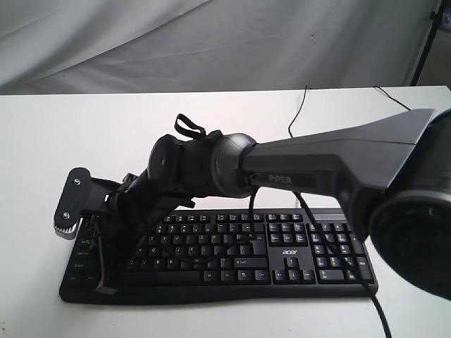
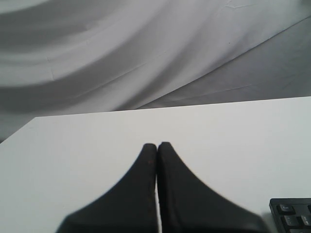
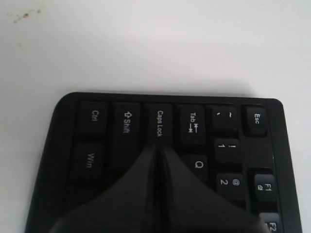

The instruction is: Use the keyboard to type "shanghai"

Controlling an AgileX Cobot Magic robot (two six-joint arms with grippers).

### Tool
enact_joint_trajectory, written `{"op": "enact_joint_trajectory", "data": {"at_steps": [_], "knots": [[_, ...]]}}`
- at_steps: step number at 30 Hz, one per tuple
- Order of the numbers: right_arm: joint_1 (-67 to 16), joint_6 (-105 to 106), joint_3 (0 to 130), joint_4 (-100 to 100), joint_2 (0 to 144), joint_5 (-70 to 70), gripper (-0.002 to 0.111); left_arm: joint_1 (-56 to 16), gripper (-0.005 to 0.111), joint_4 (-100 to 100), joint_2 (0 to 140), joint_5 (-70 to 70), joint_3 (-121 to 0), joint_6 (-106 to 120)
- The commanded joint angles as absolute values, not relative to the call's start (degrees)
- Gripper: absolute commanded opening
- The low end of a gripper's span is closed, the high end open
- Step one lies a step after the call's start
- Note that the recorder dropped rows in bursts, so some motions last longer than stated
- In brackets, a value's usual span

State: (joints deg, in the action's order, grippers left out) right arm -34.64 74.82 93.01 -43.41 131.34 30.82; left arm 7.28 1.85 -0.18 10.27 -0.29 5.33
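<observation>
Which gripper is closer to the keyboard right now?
Right. The right gripper sits over the left end of the keyboard, tip at the Caps Lock key. The left gripper is off it, above the table.

The wide plastic keyboard (image 1: 232, 250) is black all over, with small white key legends and a white "acer" logo (image 1: 290, 251). Its thin cable (image 1: 294, 116) is black against the plain white tabletop (image 1: 70, 134). The draped cloth backdrop (image 1: 211, 42) is pale grey with darker shadowed folds. The long robot arm (image 1: 331, 158) is dark grey. The left gripper (image 2: 156, 145) and right gripper (image 3: 159, 148) are matte black.
</observation>
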Motion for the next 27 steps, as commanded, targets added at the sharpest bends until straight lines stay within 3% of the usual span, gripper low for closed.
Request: {"op": "enact_joint_trajectory", "data": {"at_steps": [1,27], "knots": [[-34.51,74.5,93.49,-43.44,131.55,30.16,0.0,7.07,0.001,1.82,0.0,9.97,0.0,5.18],[-34.51,74.5,93.49,-41.7,129.71,29.85,0.0,7.07,0.001,1.82,0.0,9.97,0.0,5.18]]}}
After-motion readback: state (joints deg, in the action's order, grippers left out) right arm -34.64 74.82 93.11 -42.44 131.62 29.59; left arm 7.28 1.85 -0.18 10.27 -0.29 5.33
